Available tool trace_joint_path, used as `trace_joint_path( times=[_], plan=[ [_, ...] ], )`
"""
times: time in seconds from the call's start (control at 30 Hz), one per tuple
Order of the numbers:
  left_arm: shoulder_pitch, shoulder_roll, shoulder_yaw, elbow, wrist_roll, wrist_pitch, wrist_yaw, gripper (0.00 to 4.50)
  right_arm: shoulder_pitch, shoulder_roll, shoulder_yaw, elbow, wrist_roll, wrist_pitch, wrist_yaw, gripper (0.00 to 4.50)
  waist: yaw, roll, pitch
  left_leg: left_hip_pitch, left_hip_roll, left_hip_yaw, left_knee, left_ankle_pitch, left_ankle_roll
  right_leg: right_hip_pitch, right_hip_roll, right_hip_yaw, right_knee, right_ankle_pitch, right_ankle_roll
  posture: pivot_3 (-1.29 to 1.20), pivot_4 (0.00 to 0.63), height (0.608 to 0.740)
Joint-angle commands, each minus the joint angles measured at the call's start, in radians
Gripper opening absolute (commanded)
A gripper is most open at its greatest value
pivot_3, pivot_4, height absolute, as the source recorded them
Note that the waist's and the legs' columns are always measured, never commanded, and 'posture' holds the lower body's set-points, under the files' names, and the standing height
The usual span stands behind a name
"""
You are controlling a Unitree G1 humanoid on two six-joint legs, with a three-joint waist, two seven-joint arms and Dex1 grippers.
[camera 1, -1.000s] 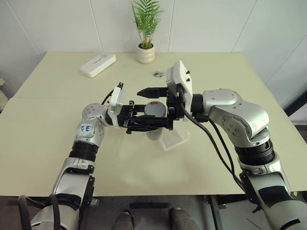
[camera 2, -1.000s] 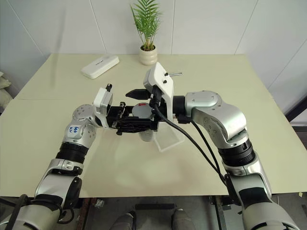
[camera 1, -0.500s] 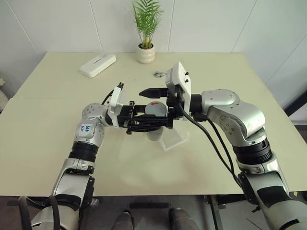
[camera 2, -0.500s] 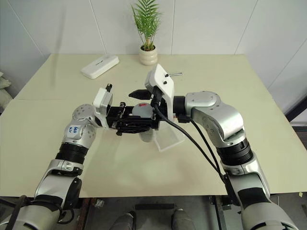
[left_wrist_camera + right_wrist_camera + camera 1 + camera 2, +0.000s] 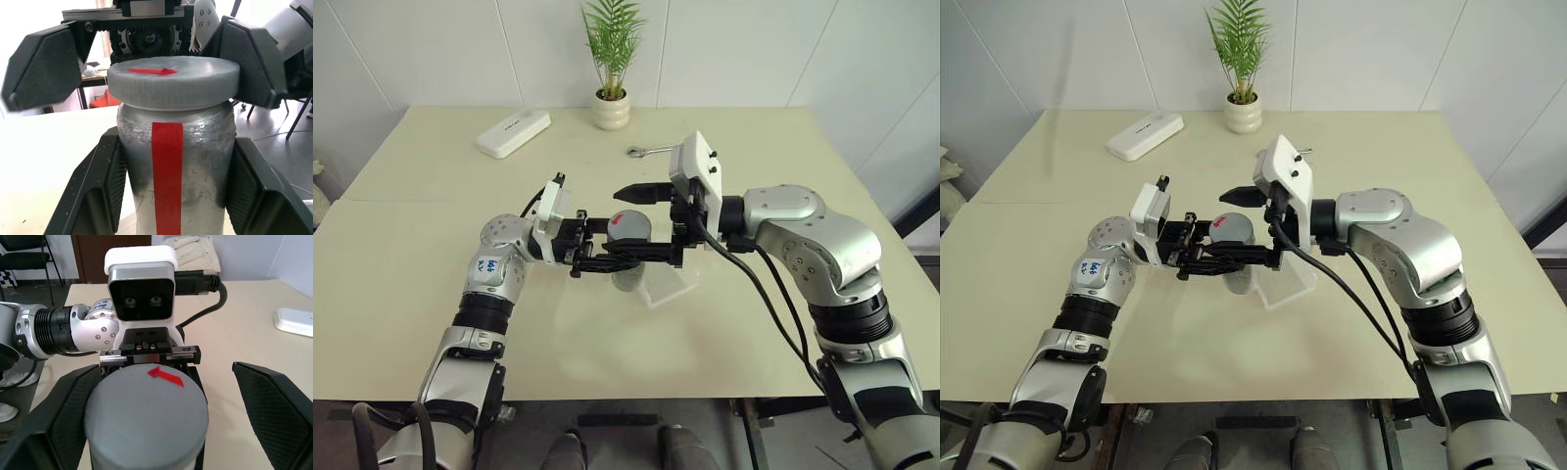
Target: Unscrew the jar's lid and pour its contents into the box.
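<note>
My left gripper [image 5: 619,257] is shut on the jar [image 5: 176,166], a silvery cylinder with a red stripe, and holds it upright above the table. The grey lid [image 5: 173,81] with its small red mark sits on top of the jar. Coming from the other side, my right gripper [image 5: 641,225] is open. Its two black fingers [image 5: 279,406] stand wide on either side of the lid, one right up against its rim, the other well clear of it. The clear box [image 5: 668,286] lies on the table just beneath and to the right of the jar. The contents are hidden inside the jar.
A white oblong case [image 5: 513,132] lies at the back left of the table. A potted plant [image 5: 612,110] stands at the back centre. A small metal wrench [image 5: 646,151] lies behind my right gripper.
My right gripper has shifted slightly to the right and stays open around the lid. The left gripper and the jar have kept still.
</note>
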Motion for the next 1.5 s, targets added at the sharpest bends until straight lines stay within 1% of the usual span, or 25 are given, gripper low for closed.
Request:
trace_joint_path(
  times=[0.03, 0.4, 1.03, 1.3, 1.5],
  plan=[
    [0.002, 0.007, 0.001, -0.048, -0.025, -0.001, -0.082, 2.62, 0.001, -0.021, -0.057, -0.038, 0.007, 0.008, -0.022, 4.49, 0.0, 0.0, 0.0, 0.0, 0.0, 0.0, 0.0, 0.0, 0.0, 0.0, 0.0, 0.0, 0.0, 0.0, 0.0, 0.0, 0.15, 0.74],
    [-0.004, 0.009, 0.0, -0.042, -0.023, 0.0, -0.084, 2.62, 0.036, -0.049, -0.068, -0.09, 0.02, 0.035, -0.021, 4.49, 0.001, 0.0, 0.0, 0.0, 0.0, 0.0, 0.0, 0.0, 0.0, 0.0, 0.0, 0.0, 0.0, 0.0, 0.0, 0.0, 0.15, 0.74],
    [-0.009, 0.009, 0.0, -0.033, -0.018, -0.008, -0.082, 2.62, 0.053, -0.069, -0.086, -0.15, 0.066, 0.076, -0.026, 4.49, 0.001, 0.0, 0.0, 0.0, 0.0, 0.0, 0.0, 0.0, 0.0, 0.0, 0.0, 0.0, 0.0, 0.0, 0.0, 0.0, 0.15, 0.74],
    [-0.015, 0.008, 0.001, -0.023, -0.017, -0.011, -0.085, 2.62, 0.046, -0.056, -0.091, -0.17, 0.09, 0.093, -0.036, 4.49, 0.001, 0.0, 0.0, 0.0, 0.0, 0.0, 0.0, 0.0, 0.0, 0.0, 0.0, 0.0, 0.0, 0.0, 0.0, 0.0, 0.15, 0.74],
    [-0.021, 0.006, 0.001, -0.01, -0.014, -0.018, -0.088, 2.62, 0.031, -0.025, -0.081, -0.155, 0.095, 0.085, -0.06, 4.49, 0.001, 0.0, 0.0, 0.0, 0.0, 0.0, 0.0, 0.0, 0.0, 0.0, 0.0, 0.0, 0.0, 0.0, 0.0, 0.0, 0.15, 0.74]
  ],
)
